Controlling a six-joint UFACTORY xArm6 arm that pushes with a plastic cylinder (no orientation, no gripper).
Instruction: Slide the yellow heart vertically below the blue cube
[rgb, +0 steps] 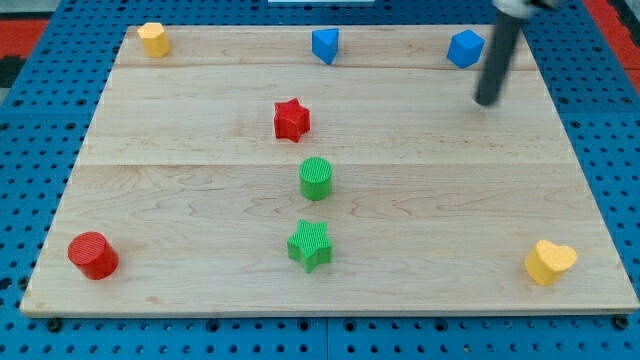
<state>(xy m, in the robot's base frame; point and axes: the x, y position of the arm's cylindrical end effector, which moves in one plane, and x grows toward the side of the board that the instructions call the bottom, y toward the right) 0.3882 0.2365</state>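
The yellow heart (550, 262) lies near the board's bottom right corner. A blue block (325, 45) sits at the top centre, and another blue block (465, 48) sits at the top right; I cannot tell which is the cube. My tip (486, 101) is just below and right of the right blue block, apart from it and far above the yellow heart.
A red star (291, 120), a green cylinder (316, 179) and a green star (310, 245) line up down the middle. A red cylinder (93, 254) is at the bottom left. A yellow block (153, 39) is at the top left. The wooden board (180, 190) ends near the heart.
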